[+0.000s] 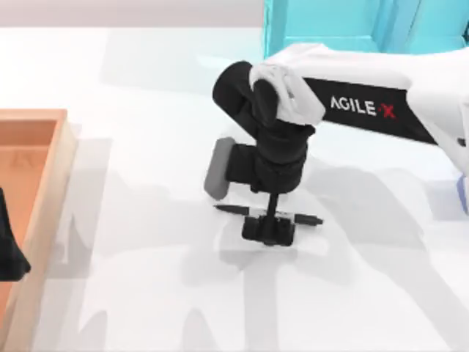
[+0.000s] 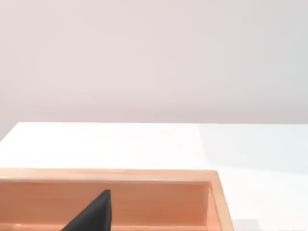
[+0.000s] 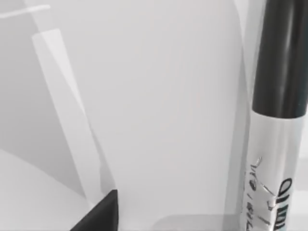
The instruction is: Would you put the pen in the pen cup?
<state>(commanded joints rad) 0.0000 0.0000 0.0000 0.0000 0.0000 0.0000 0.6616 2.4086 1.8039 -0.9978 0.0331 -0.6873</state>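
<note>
Tray (image 1: 64,147): orange plastic, at the table's 9 o'clock edge in the top view.
Left gripper (image 1: 9,253): parked over the tray, 8 o'clock; whether its fingers are apart or together cannot be told.
Pen (image 1: 231,209): lies flat on the white table (image 1: 146,279) just below centre, long axis running 9 to 3 o'clock; the right wrist view shows its black barrel and silver label close up.
Right gripper (image 1: 269,227): pointed down over the pen's middle, fingers either side of the barrel; seated or not cannot be told.
Step (judged): grasping the pen.
Method (judged): stay centred on the label, close squarely across the barrel, lift level.
Cup (image 1: 462,194): blue sliver at 3 o'clock, well apart from the pen.
Shelf (image 1: 330,22): teal, 1 o'clock.
</note>
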